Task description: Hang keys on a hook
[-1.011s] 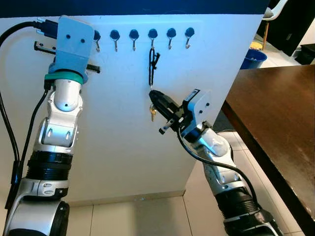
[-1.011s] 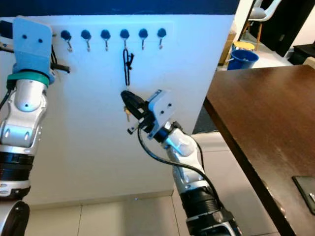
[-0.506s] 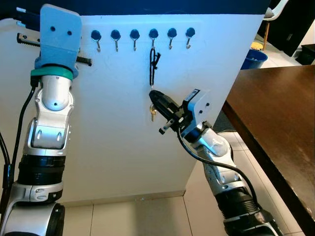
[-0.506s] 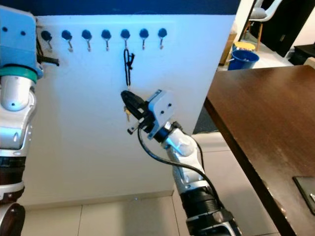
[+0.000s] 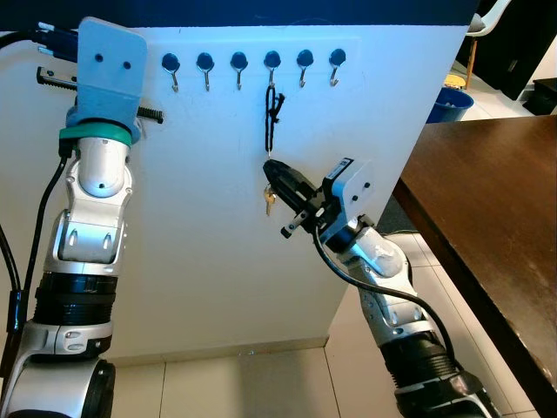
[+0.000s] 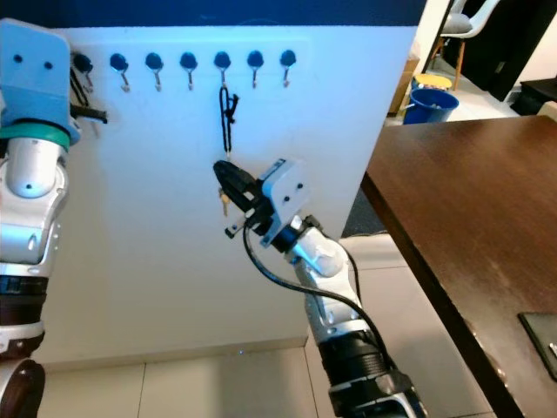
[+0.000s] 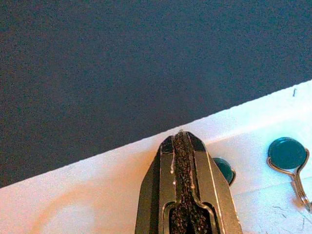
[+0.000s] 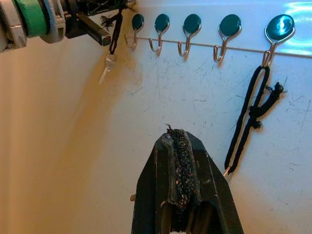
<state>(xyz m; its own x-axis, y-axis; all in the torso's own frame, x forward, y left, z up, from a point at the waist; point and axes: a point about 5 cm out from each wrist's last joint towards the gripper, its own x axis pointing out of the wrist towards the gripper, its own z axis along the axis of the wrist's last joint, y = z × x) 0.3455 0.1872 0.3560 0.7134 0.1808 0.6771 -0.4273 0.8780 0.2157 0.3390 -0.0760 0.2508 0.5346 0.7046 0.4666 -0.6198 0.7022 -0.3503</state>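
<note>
A row of teal-capped hooks (image 5: 238,63) runs along the top of a white board (image 5: 218,261). One set of keys hangs from a hook (image 5: 271,59) by a black cord (image 5: 271,117), its key (image 5: 269,201) low against the board. My right gripper (image 5: 272,168) is shut and empty, its tip beside that key. My left gripper (image 7: 182,138) is raised at the left end of the row, by the end hook (image 6: 83,64). It is shut on a second black cord (image 8: 115,30) with a small key (image 8: 105,72) dangling below.
A dark wooden table (image 5: 496,200) stands close on the right. Behind it are a blue bucket (image 5: 448,103) and a chair leg. Tiled floor (image 5: 261,383) lies at the foot of the board.
My left arm swung left along the hook row, then eased slightly back to the right. The right arm and the hanging keys have stayed still.
</note>
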